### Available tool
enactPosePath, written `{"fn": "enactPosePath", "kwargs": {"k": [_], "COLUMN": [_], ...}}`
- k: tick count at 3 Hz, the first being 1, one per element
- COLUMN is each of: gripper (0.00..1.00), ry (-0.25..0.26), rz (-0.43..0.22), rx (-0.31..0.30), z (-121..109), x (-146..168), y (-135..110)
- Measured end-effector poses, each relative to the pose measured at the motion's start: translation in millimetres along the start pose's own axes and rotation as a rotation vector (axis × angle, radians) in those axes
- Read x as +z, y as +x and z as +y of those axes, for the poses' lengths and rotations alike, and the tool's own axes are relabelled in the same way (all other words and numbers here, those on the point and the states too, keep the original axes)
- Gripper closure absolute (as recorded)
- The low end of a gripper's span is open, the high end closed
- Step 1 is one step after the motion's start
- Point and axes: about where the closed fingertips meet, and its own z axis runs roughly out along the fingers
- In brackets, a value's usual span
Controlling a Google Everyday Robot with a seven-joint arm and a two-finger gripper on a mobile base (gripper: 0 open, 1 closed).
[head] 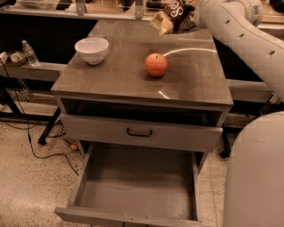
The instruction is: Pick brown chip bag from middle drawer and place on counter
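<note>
**Camera view** (the only view; front of the grey cabinet, looking down)

- Reference: round red-orange apple (156, 64), sitting mid-way on the glossy grey-brown slab counter (195, 91).
- Crinkly brown chip bag (174, 15), dark middle with cream-yellow ends: behind the apple and a little right, over the counter's far edge. It looks lifted off the surface.
- Pincer (190, 12): at the bag's right end, behind and right of the apple. It is closed on the bag and mostly hidden by the foil.
- White jointed arm (248, 37): runs from the pincer to the right of the apple and toward the camera.
- Wide grey middle drawer (137, 186): pulled open, below and in front of the apple. Its floor is bare.
- Grey drawer front with black handle (140, 132): shut, between the apple and the open drawer.
- White ceramic bowl (92, 48): on the counter left of the apple, well apart from it.
- Clear plastic water bottle (30, 52): far left of the apple, on a ledge off the cabinet.

**Step in hand:** judged, the pick is done and the placing is under way.

**Next move calls for:**
- Lower the bag onto bare slab; the free ground right of the apple looks best.
- Keep off the apple, since a nudge could set it rolling.
- Let go only once the bag's weight rests on the counter.

**Writing:**
- White script on the bag's dark panel. One large letter resembles an "S"; the rest is unclear.
- No brand legible, and no writing elsewhere.
</note>
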Motion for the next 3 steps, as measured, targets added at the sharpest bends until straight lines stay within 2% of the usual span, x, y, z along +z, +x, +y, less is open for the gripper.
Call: {"fn": "enactPosePath", "kwargs": {"k": [1,3], "gripper": [0.82,0.36], "ry": [-0.064,-0.127], "rz": [0.042,0.027], "rx": [-0.01,-0.046], "z": [13.7,29.8], "x": [17.3,27.7], "y": [18.1,12.7]}}
